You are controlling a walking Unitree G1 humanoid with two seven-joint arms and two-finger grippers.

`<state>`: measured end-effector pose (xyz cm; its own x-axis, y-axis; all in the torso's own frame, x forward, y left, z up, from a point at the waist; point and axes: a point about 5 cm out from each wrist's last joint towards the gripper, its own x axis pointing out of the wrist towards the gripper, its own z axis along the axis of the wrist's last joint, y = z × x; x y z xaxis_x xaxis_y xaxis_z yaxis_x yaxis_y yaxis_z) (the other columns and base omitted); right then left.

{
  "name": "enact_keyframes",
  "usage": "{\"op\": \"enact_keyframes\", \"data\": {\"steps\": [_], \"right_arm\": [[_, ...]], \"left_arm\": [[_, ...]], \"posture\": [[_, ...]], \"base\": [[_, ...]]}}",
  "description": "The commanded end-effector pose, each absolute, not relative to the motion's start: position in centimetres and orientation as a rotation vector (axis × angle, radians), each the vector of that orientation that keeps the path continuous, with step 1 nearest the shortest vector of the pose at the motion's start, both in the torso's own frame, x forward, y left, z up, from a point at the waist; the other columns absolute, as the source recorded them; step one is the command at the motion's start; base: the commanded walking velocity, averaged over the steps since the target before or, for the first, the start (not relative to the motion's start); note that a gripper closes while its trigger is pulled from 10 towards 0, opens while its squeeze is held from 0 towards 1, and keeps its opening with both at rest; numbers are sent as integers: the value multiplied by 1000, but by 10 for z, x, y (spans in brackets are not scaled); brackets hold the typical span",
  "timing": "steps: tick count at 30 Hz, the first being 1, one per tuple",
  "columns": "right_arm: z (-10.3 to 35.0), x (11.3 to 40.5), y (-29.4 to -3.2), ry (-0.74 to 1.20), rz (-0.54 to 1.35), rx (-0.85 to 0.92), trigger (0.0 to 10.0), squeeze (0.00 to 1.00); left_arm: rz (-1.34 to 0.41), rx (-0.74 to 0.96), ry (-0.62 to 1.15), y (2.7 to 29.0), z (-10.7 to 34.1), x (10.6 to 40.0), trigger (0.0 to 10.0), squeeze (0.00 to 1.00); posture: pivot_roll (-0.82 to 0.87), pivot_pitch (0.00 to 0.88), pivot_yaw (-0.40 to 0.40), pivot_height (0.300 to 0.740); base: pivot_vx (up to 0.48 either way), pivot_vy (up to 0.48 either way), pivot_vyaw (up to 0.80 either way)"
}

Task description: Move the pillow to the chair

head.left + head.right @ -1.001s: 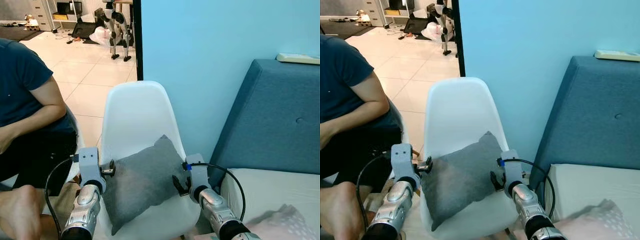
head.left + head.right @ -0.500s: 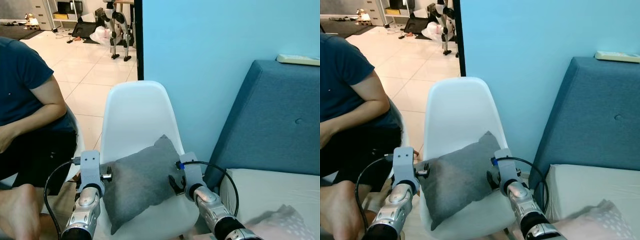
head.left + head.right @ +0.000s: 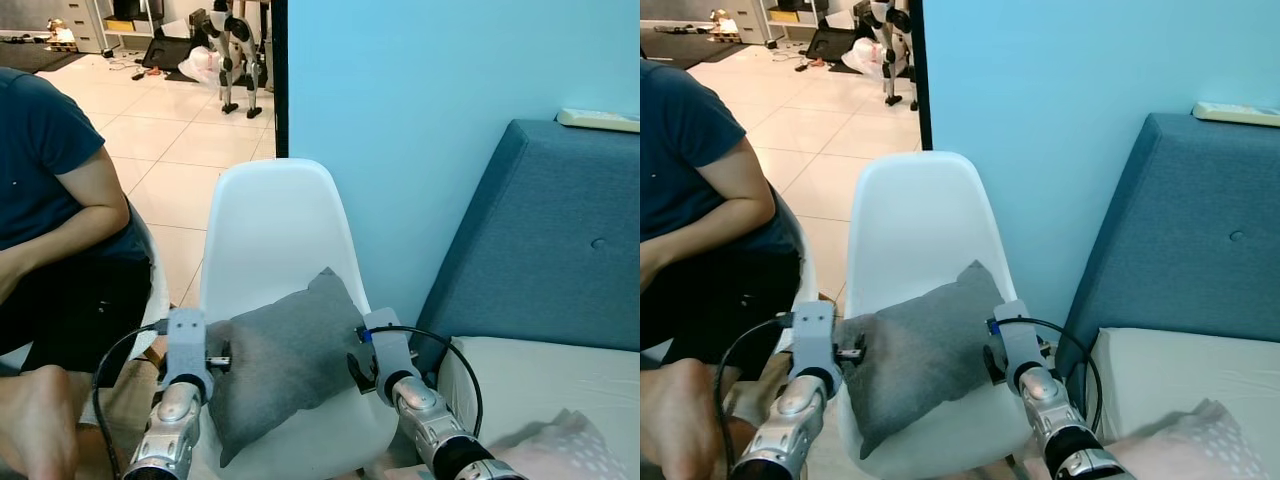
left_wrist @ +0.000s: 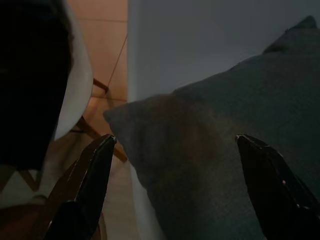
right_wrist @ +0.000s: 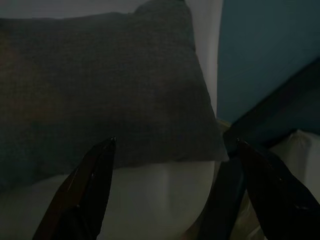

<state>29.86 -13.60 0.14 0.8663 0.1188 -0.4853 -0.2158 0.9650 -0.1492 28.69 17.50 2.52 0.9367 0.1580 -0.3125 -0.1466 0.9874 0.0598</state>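
A: Starting with the pillow: we see it grey, lying tilted on the seat of the white chair, one corner up against the backrest, the low corner near the seat's front edge.

B: Grippers? We have the left gripper at the pillow's left edge and the right gripper at its right edge, one on each side.

A: Left wrist view: both black fingers spread wide, pillow corner between them, nothing pinched. We call it released.

B: Same for the right. Fingers splayed well apart, pillow edge and white seat beyond the gap, no grip on anything.

A: From the head views we can't tell if the fingertips touch the fabric; the left one sits just beside the pillow's edge, the right one just beside the other.

B: The wrist views add what the head views lack: the finger spread. The left one also shows a wooden chair leg and floor under the seat.

A: And the head views give the surroundings: a person in a dark blue shirt seated to the robot's left, a blue sofa on the right, light blue wall behind the chair.
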Motion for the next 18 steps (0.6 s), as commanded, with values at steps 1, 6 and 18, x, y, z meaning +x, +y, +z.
{"op": "enact_keyframes", "data": {"steps": [1, 6, 18], "right_arm": [[2, 299, -136, 481, 167, -189, 10000, 0], [-1, 294, -136, 479, 172, -194, 10000, 0], [-7, 286, -141, 484, 143, -180, 10000, 0]], "left_arm": [[200, 6, 342, 181, 24, 286, 10000, 0], [211, -26, 348, 187, 24, 286, 10000, 0], [146, -12, 364, 180, 19, 280, 10000, 0]], "posture": [[68, 74, -14, 740], [59, 87, -7, 740], [38, 94, 10, 740]], "base": [[0, 0, 0], [0, 0, 0], [0, 0, 0]]}}
